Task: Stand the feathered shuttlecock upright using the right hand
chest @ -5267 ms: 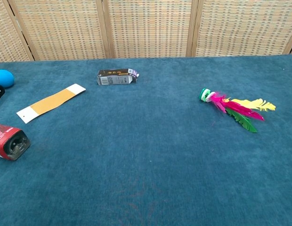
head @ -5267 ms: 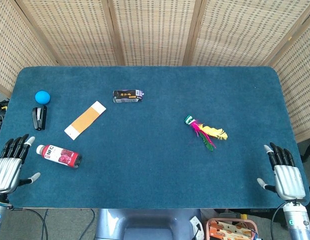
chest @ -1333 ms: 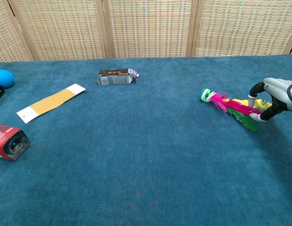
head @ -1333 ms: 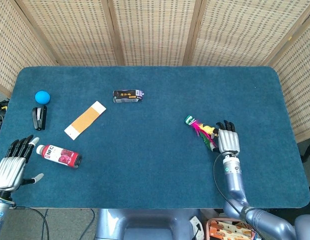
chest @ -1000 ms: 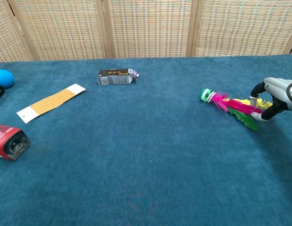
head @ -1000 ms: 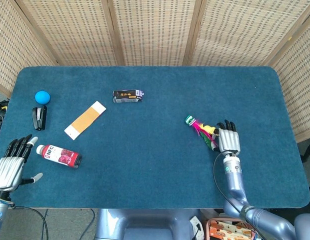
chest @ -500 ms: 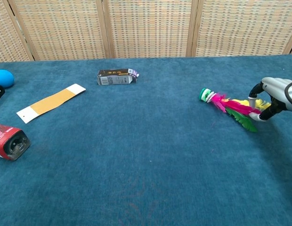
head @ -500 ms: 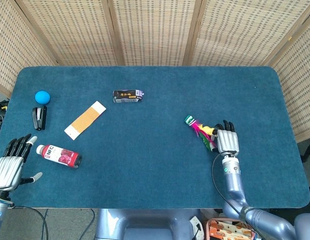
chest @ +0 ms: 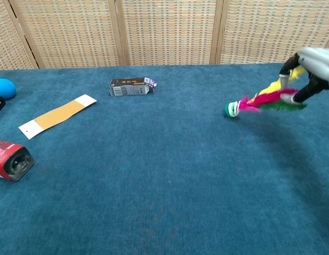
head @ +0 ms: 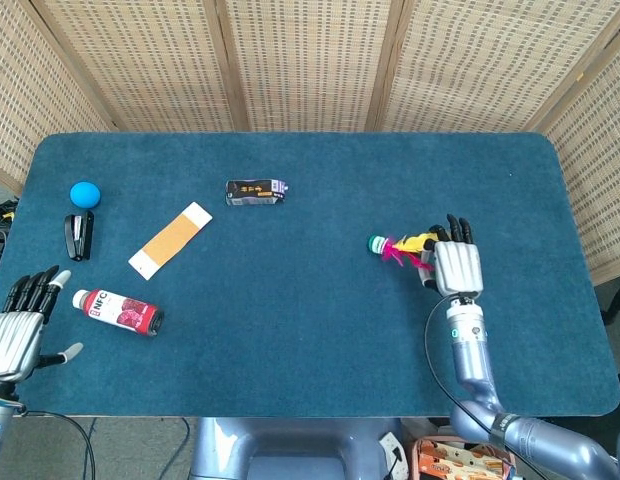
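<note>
The feathered shuttlecock has a green and white base and pink, yellow and green feathers. My right hand pinches the feather tips and holds them raised, so the shuttlecock tilts with its base low by the blue cloth. From above, the right hand is at the table's right middle, with the shuttlecock sticking out to its left. My left hand hovers with fingers spread at the table's front left corner, holding nothing.
A red bottle lies beside the left hand. Further back are a black stapler, a blue ball, an orange and white card and a small dark carton. Wicker screens stand behind the table.
The right hand has closed on the feathers and lifted them. The shuttlecock went from lying flat to tilted, feathers up, and its base stayed nearly in place.
</note>
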Tool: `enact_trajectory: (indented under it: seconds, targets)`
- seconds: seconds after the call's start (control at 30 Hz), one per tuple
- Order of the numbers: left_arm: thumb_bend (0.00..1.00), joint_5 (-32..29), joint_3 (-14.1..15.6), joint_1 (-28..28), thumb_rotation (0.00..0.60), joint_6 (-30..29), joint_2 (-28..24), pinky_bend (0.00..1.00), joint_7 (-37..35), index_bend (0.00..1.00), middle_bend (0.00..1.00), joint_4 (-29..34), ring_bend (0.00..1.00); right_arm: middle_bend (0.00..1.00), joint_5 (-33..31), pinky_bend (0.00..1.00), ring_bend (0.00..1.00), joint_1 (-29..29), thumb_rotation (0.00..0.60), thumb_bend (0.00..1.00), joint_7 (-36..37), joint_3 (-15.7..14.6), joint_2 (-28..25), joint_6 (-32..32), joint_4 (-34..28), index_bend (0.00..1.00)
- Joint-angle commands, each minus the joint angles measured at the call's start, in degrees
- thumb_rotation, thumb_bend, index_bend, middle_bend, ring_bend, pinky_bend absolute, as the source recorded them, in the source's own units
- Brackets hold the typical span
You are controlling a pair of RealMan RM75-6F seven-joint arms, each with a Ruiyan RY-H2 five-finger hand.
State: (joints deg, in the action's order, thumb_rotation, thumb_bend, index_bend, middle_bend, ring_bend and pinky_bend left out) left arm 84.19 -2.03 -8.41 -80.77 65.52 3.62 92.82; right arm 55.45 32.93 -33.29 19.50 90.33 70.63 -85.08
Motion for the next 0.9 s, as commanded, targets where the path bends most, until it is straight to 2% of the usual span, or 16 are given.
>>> enact_trajectory:
  seconds: [0.03,0.33,0.77,0.9]
  targets:
    - [0.08,0.04,-0.02,-0.02,0.600,0.00,-0.05,0.00,-0.14,0.00,0.00,0.03,0.00,0.24,-0.04,0.00,0.01,0.77,0.600,0.36,-2.90,1.54,-2.63,1.73,-3.62,0.60]
    - [0.09,0.37,0.02,0.11,0.600,-0.42,-0.09,0.00,-0.19,0.00,0.00,0.09,0.00,0.24,-1.52,0.00,0.01,1.96,0.600,0.36,-7.67,2.04,-5.31,2.95,-7.40,0.60]
    - [0.09,0.21,0.09,-0.05,0.600,0.00,0.22,0.00,0.46,0.00,0.00,-0.12,0.00,0.24,-1.62,0.00,0.01,3.67,0.600,0.36,-11.03,-1.43,-4.54,1.91,-4.79,0.60]
    - [0.09,0.30,0.03,-0.05,0.600,-0.14,0.23,0.00,0.35,0.00,0.00,-0.09,0.00,0.24,-1.70,0.00,0.01,4.26,0.600,0.36,-11.93,-1.42,-4.41,2.30,-5.35,0.60]
